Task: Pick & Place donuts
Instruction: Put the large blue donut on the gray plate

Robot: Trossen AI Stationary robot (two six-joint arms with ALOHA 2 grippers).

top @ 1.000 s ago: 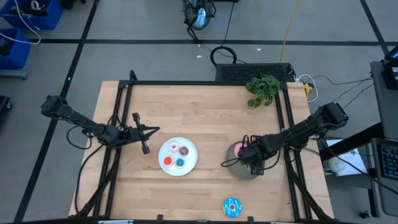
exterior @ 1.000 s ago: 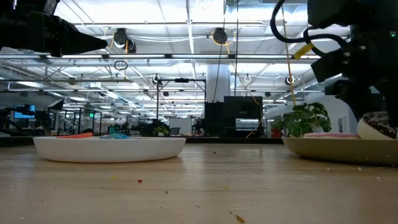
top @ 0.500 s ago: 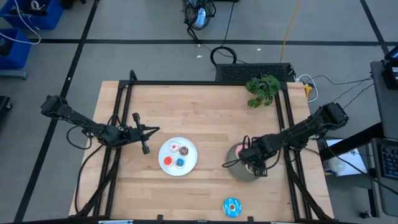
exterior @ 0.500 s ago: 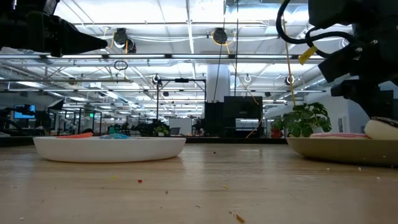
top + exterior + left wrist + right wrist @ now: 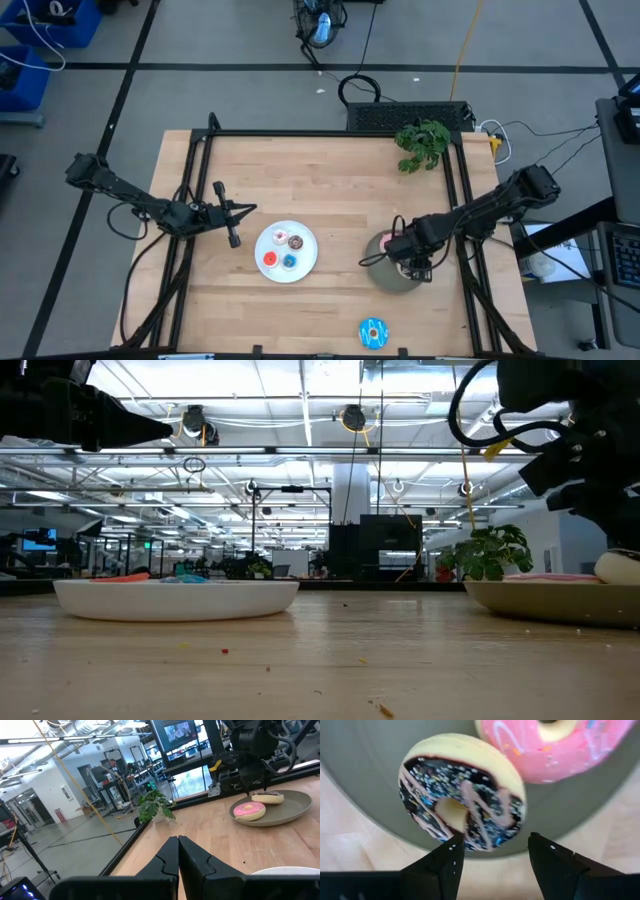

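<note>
A sprinkled chocolate donut [image 5: 462,792] lies tilted on the round grey plate [image 5: 365,795], beside a larger pink donut [image 5: 560,745]. My right gripper [image 5: 492,842] hangs open just above the chocolate donut, pointing down; it shows over the plate in the high view [image 5: 412,262]. Small donuts [image 5: 285,250] lie on the white plate [image 5: 262,238]. A blue donut [image 5: 373,333] lies on the table near its near edge. My left gripper [image 5: 178,840] is shut and empty, hanging left of the white plate [image 5: 248,208].
A potted plant [image 5: 422,143] stands at the table's far right. A black frame [image 5: 330,134] runs along the table's far, left and right sides. Bare wood lies between the two plates and across the far half.
The chocolate donut, tilted under my right gripper a second ago, has come down and still lies tilted on the grey plate. My right gripper has risen a little away from it.
</note>
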